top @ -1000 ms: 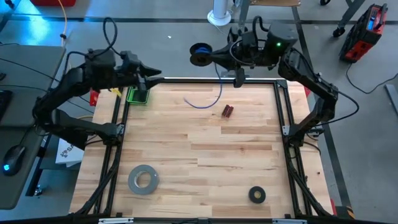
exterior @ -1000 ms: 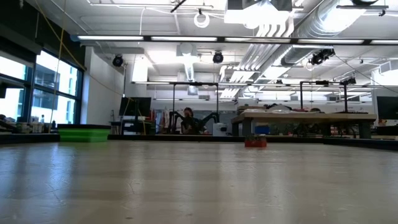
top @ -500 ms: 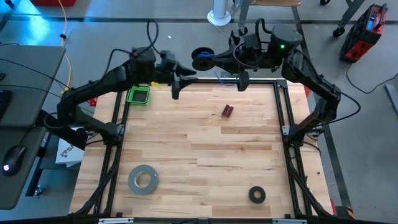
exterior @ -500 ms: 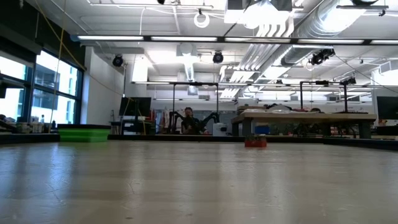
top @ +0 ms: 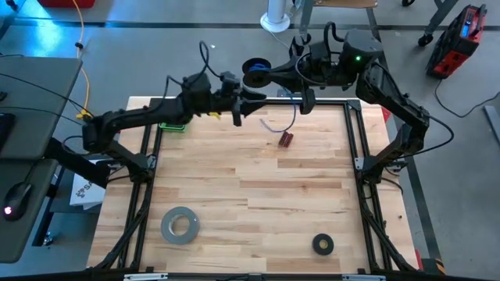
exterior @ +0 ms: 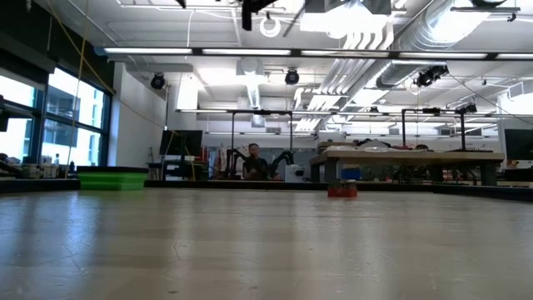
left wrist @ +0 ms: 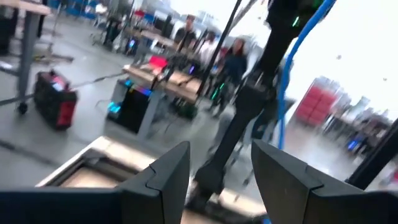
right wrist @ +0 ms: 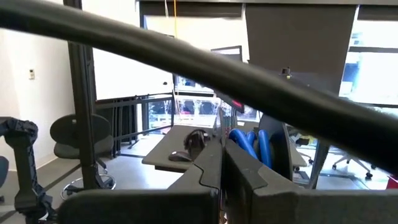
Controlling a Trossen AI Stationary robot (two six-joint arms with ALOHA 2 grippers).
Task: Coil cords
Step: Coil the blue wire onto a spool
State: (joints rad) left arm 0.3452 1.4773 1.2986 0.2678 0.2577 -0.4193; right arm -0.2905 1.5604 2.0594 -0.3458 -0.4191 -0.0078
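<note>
The blue cord is wound into a small coil [top: 254, 69] at the tip of my right gripper [top: 269, 74], which is shut and held high over the table's far edge. In the right wrist view the coil's loops [right wrist: 247, 144] sit just beside the fingers. One loose strand [top: 294, 109] hangs from there, and its end [top: 269, 125] is in the air above the wood. My left gripper [top: 251, 104] is open, level and off the table, just left of that strand. It holds nothing. Its wrist view looks between its fingers [left wrist: 219, 163] at the right arm and the cord [left wrist: 297, 56]. My right gripper has the cord's coil at its fingertips [right wrist: 214, 158], and the blue loops [right wrist: 239, 140] lie against the side of the shut fingers. The fingers are level and point toward the table's left. The coil is lifted clear. The fingers hide whether a loop is pinched or wound around them.
A small red object [top: 287, 140] lies on the wood. A green bin [top: 173, 121] sits at the far left, partly under the left arm. A grey tape roll [top: 180, 224] and a black tape ring [top: 323, 244] lie near the front edge.
My left gripper has swung from the far left corner toward the table's right along the far edge, coming lower and tipping level, and is now close to the hanging strand. It has stayed open. My right gripper and the coil have kept still.
</note>
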